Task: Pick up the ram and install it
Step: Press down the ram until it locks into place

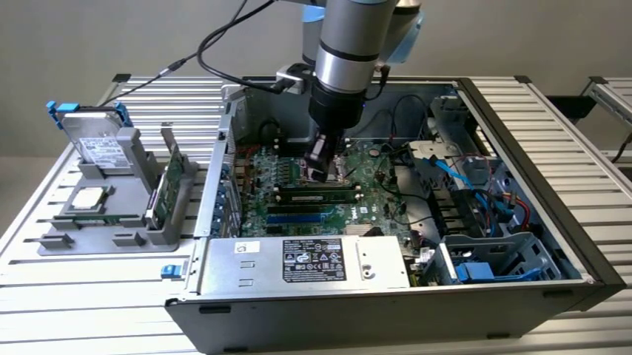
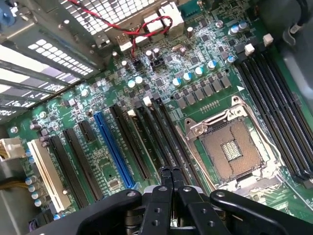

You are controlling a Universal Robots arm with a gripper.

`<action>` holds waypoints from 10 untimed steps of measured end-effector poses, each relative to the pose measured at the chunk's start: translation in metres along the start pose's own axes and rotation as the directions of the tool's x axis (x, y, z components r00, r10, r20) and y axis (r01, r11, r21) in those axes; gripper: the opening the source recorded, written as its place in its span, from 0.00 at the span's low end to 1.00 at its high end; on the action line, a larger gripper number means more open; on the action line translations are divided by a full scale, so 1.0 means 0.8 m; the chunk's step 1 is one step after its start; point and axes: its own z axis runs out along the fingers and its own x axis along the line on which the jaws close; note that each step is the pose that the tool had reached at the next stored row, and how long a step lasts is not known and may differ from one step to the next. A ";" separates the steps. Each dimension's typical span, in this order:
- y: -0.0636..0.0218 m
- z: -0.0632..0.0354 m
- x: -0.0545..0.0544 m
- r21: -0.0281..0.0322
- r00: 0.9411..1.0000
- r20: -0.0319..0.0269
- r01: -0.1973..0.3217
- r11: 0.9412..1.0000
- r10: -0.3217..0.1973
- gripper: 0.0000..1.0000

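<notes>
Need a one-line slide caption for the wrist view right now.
Shut gripper poised empty above the motherboard's memory slots, beside the open processor socket.

Power supply [image 1: 306, 264] label – print there, too small to read

This looks like a robotics lab or electronics assembly test cell. A counter of ribbed aluminium profile slats [image 1: 89, 296] carries an opened black desktop computer case [image 1: 553, 222] with its green motherboard [image 2: 205, 73] exposed, a grey plastic parts fixture [image 1: 109, 214] holding components, and a silver industrial robot arm [image 1: 351, 66], probably against a plain wall.
</notes>
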 end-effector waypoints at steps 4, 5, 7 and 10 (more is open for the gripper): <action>0.000 0.000 0.000 0.009 0.999 0.010 -0.036 0.999 0.036 0.10; 0.000 0.000 0.000 0.013 0.999 0.013 -0.044 0.999 0.043 0.10; 0.000 0.000 0.000 0.022 0.998 0.018 -0.059 0.998 0.059 0.10; 0.000 0.000 0.000 0.033 0.996 0.023 -0.083 0.996 0.082 0.10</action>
